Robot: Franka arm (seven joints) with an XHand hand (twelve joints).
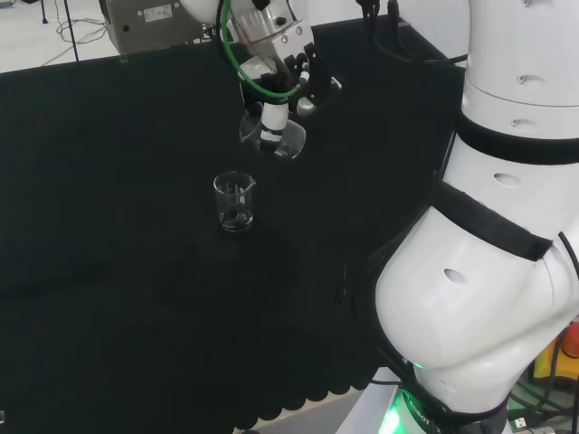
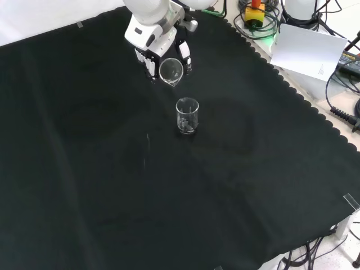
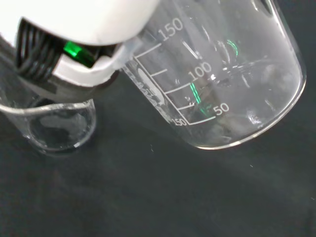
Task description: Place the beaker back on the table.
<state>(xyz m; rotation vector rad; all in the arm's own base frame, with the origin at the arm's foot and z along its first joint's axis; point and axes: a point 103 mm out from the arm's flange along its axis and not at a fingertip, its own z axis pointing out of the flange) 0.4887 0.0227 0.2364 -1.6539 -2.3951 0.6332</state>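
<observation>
Clear glass beaker with white graduation marks (image 1: 273,136) is held in the black and white robot hand (image 1: 280,68), tipped over on a slant, off the black cloth (image 1: 109,226). In the front view this beaker (image 2: 170,71) shows its round open mouth toward the camera, tucked right under the hand (image 2: 160,42), fingers (image 2: 185,56) curled down along both sides of the glass. Hand is closed round the beaker, pinching it between fingers and thumb. In the wrist view the held beaker (image 3: 217,79) runs slanted away from the white part of the hand (image 3: 84,29), base end out, nothing seen inside it.

Landmark: second small clear glass beaker (image 1: 235,201) standing upright on the cloth. Held beaker is above and just beyond it in the head view, up and to the right, not touching. In the front view the standing beaker (image 2: 187,115) sits just below the held one, near, apart. In the wrist view its rim (image 3: 49,126) lies beside the held glass. Something small and dark seems to sit at its bottom, cannot tell what.
</observation>
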